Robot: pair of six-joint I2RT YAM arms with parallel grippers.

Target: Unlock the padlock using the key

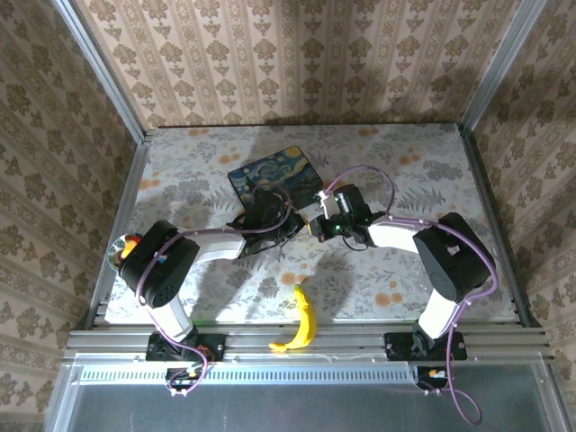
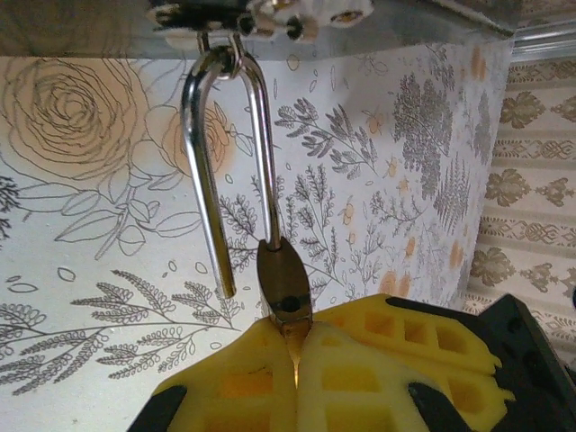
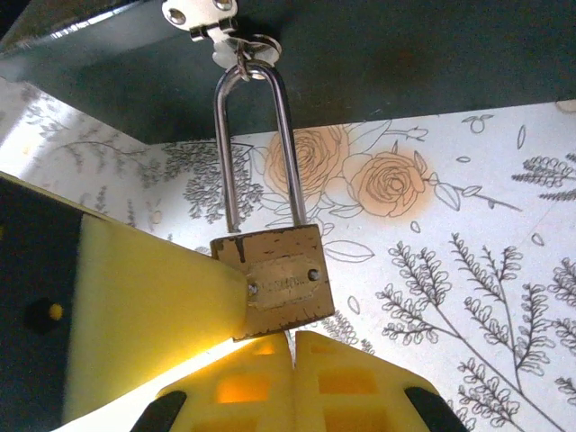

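Observation:
The brass padlock (image 3: 281,281) hangs by its silver shackle (image 3: 255,144) from the clasp (image 3: 202,16) of the painted box (image 1: 274,175). My left gripper (image 2: 295,328) is shut on the padlock (image 2: 284,281) body, and its yellow finger (image 3: 153,297) presses the body's left side. In the left wrist view one shackle leg (image 2: 209,207) ends free beside the body. My right gripper (image 3: 292,337) is shut with its tips against the padlock's underside. The key is almost wholly hidden between those fingers. Both grippers meet just in front of the box (image 1: 308,223).
A banana (image 1: 304,319) lies near the table's front edge between the arm bases. A small round object (image 1: 121,252) sits at the left edge. The box's dark front side stands behind the padlock. Walls close in the table's back and sides.

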